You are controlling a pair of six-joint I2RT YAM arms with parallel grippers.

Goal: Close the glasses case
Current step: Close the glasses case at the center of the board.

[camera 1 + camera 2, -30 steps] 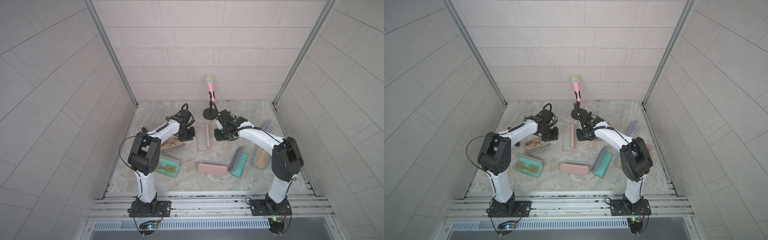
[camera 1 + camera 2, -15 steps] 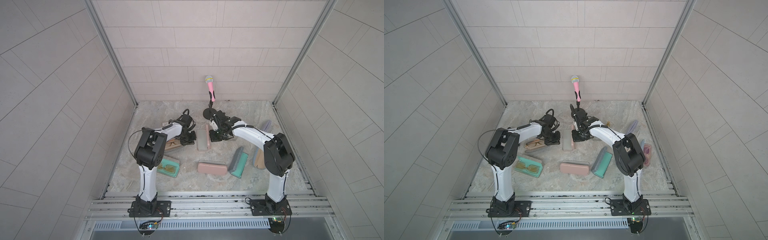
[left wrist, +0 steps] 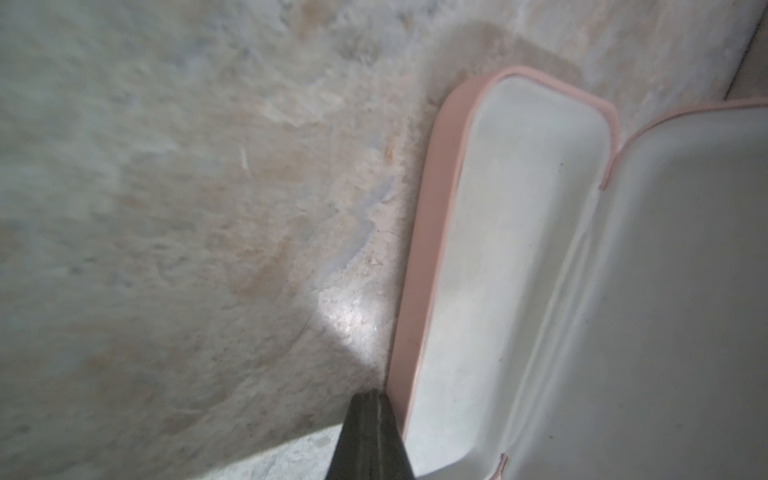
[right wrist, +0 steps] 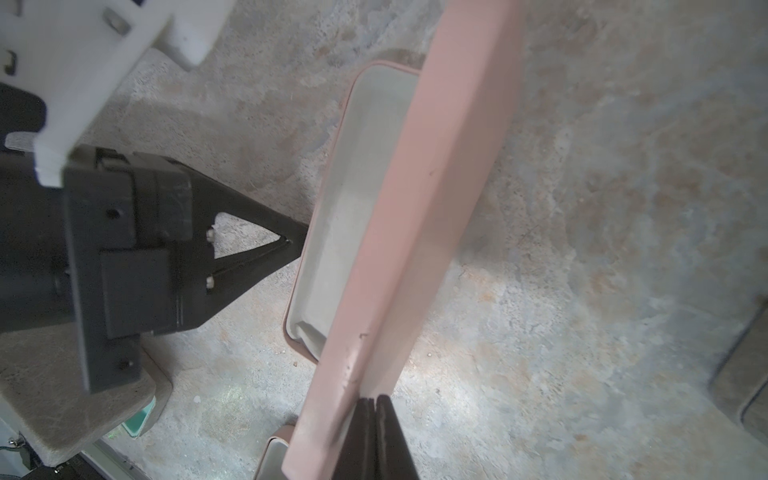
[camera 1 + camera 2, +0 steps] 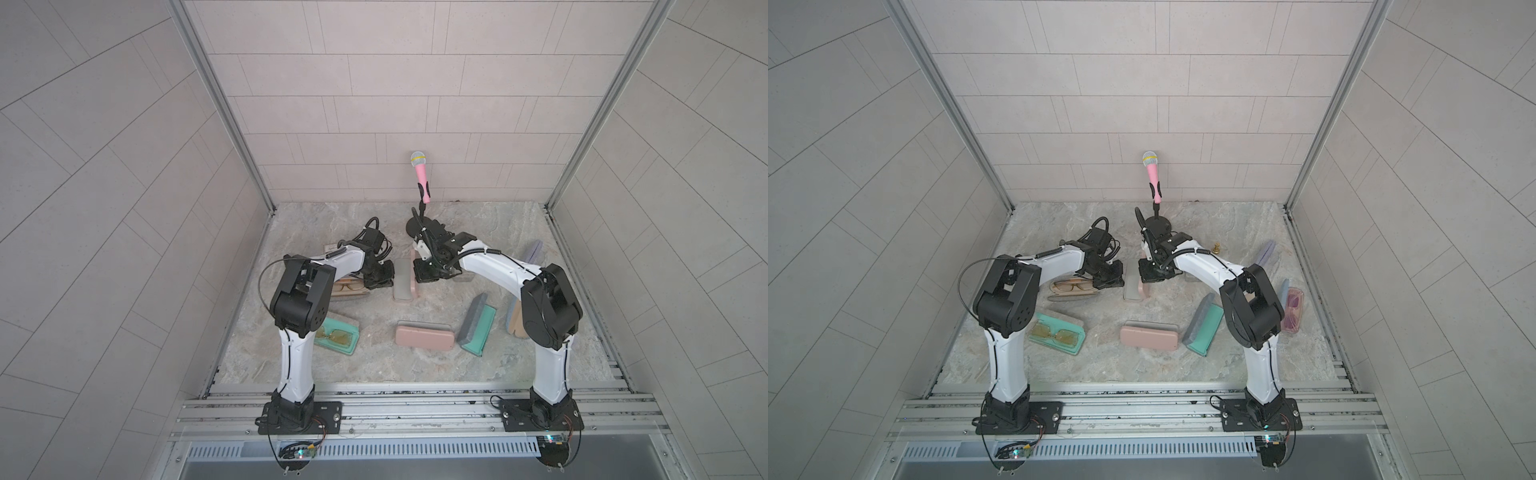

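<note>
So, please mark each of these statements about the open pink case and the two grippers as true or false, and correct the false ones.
1. The open pink case between the grippers is empty. True.
2. Its lid lies flat on the base. False: the lid stands raised, tilted over the base.
3. The left gripper and the right gripper are both shut. True.
4. The left gripper clamps the lid. False: its tip is beside the base's outer wall; the right gripper's tip is at the lid's outer face.
5. The teal case by the left arm holds glasses. True.
</note>
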